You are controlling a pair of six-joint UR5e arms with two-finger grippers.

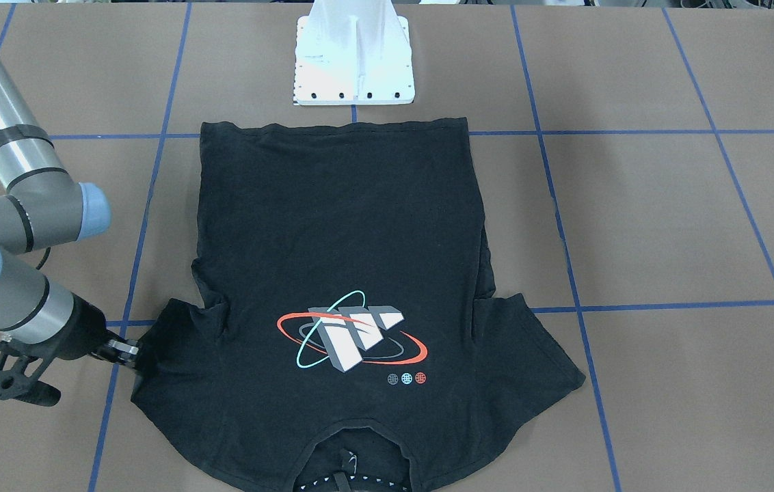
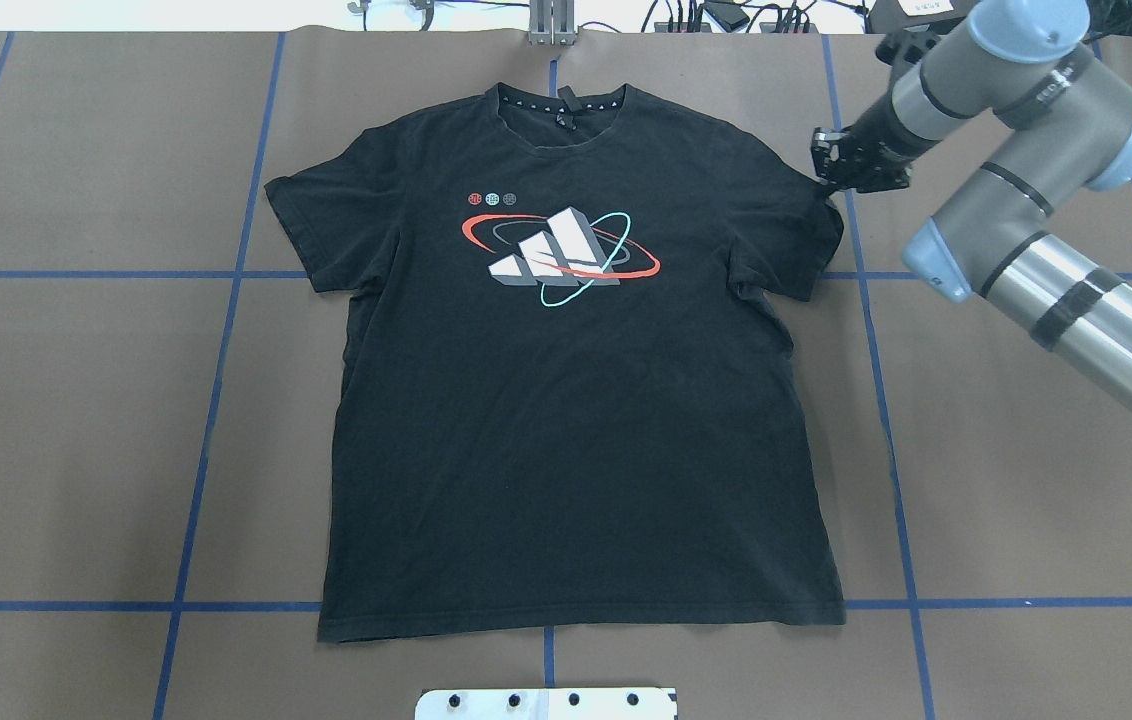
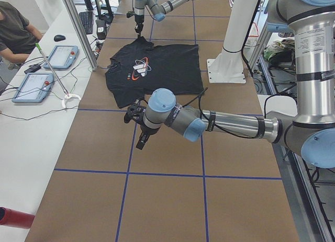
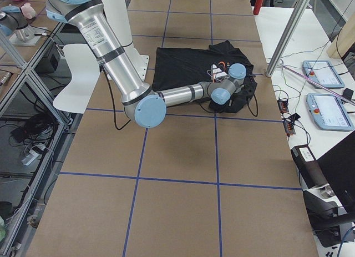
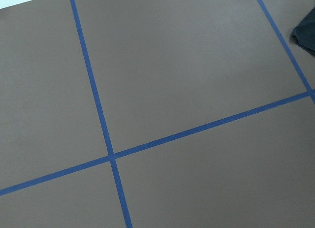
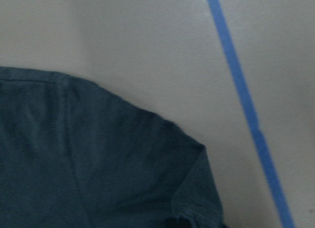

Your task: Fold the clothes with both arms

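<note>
1. Lying flat with its print upward, the black T-shirt (image 2: 576, 420) is spread on the brown table (image 2: 76, 400). Its collar (image 2: 566, 105) is turned away from the robot, and its hem (image 2: 581, 620) is just short of the white mounting base (image 1: 354, 61).
2. The grey-white block logo (image 2: 556, 250), ringed in red and teal, is seen on the chest. Three small round marks (image 2: 492, 199) are set just beside it on the collar side.
3. Both short sleeves are laid out to the sides, and light creases are seen under each of them.
4. The right gripper (image 2: 831, 180) is set at the outer shoulder edge of the right-hand sleeve (image 2: 806, 240), with its tips against the cloth. The cloth is pinched between the fingers.
5. In the right wrist view the rounded edge of that sleeve is shown at the lower left. A blue tape line (image 6: 243, 114) runs beside it on bare table.
6. The left gripper (image 3: 131, 114) is seen only in the side view from the robot's left. It is held above the table off the shirt's left side on a low, outstretched arm, and whether it is released or clenched cannot be told.
7. In the left wrist view, crossing tape lines are shown on bare table, with a sliver of dark cloth in the upper right corner.
8. A seated person (image 3: 15, 27) and two tablets (image 3: 32, 87) are seen at the white bench beside the table.
</note>
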